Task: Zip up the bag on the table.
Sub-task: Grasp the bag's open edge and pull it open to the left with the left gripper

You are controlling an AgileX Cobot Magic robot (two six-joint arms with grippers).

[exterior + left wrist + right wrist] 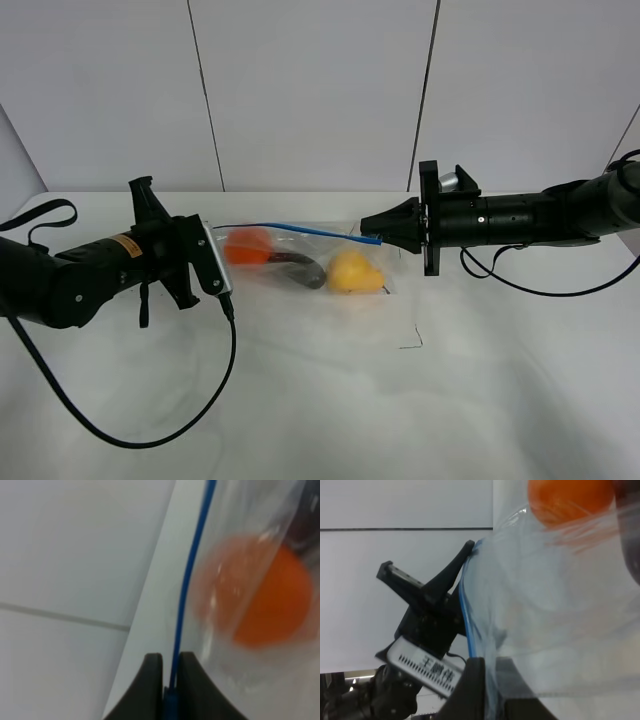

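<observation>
The clear crinkly bag (300, 248) lies on the white table (330, 400), between the two arms. Its blue zipper strip (300, 229) runs along the far edge. Orange (250, 245), dark purple (303, 271) and yellow (355, 272) fruit show through. My left gripper (207, 226) is shut on the strip's left end; in the left wrist view (170, 680) the blue strip (186, 585) passes between the closed fingers. My right gripper (372, 235) is shut on the strip's right end, as the right wrist view (492, 695) shows. The bag hangs stretched between them.
A black cable (150, 440) loops over the table at the front left. Another cable (530, 288) sags under the right arm. A black strap (50, 212) lies at the far left. A small dark mark (410, 345) sits in front of the bag. Grey wall panels stand behind.
</observation>
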